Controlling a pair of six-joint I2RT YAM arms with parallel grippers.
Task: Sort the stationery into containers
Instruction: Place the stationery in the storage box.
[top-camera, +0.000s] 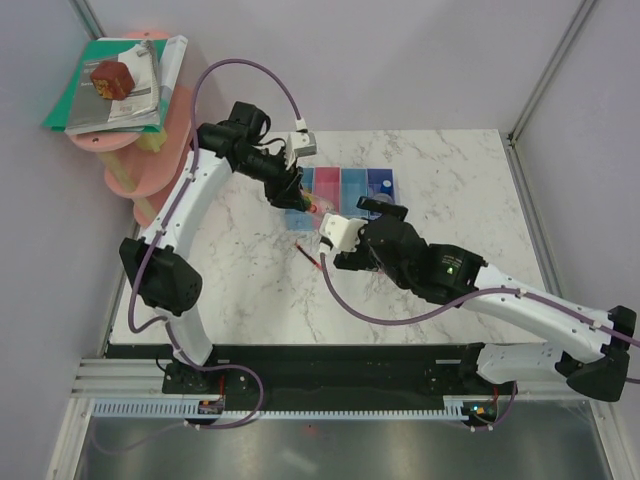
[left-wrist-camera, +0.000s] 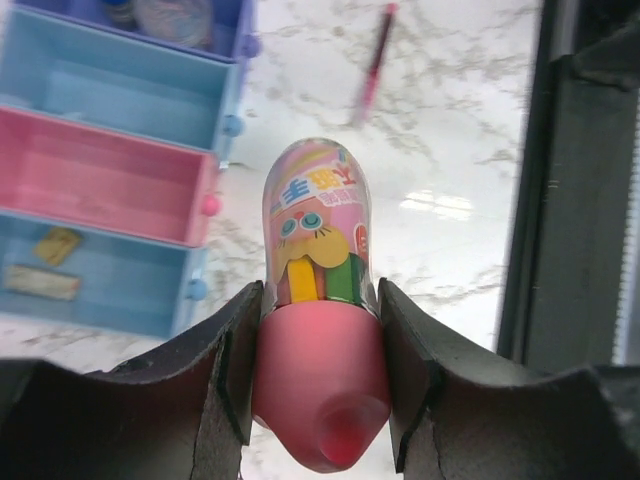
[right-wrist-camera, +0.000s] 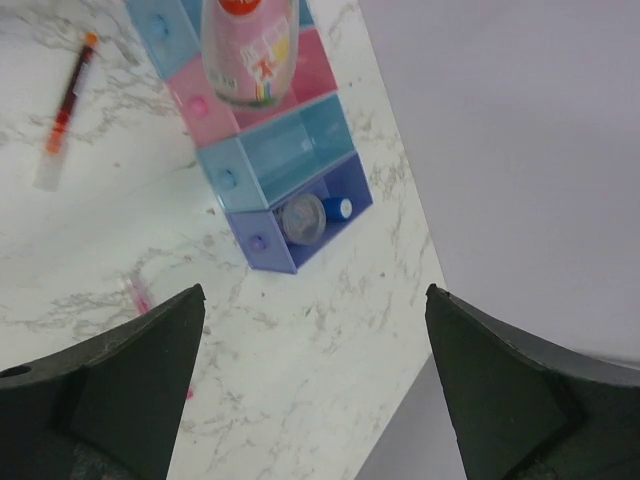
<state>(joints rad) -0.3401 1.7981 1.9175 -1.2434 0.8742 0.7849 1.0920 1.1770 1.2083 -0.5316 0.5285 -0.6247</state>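
Note:
My left gripper (left-wrist-camera: 320, 330) is shut on the pink cap of a cartoon-printed tube (left-wrist-camera: 315, 250), which it holds above the table beside the containers (left-wrist-camera: 110, 90). From above, the tube (top-camera: 315, 207) hangs at the row's left end. The near light blue tray (left-wrist-camera: 120, 295) holds tiny tan blocks (left-wrist-camera: 40, 282). The pink tray (left-wrist-camera: 100, 180) lies beside it. A thin red pen (left-wrist-camera: 372, 62) lies loose on the marble. My right gripper (right-wrist-camera: 315, 300) stands open with nothing in it, over bare marble next to the darker blue tray (right-wrist-camera: 262, 248), where a clear roll (right-wrist-camera: 302, 217) and a blue-capped cylinder (right-wrist-camera: 338, 209) lie.
A tiered pink round shelf (top-camera: 140, 160) with stacked books (top-camera: 115, 85) and a brown block stands at the back left corner. The table's far edge (right-wrist-camera: 400, 400) and a grey wall run close behind the trays.

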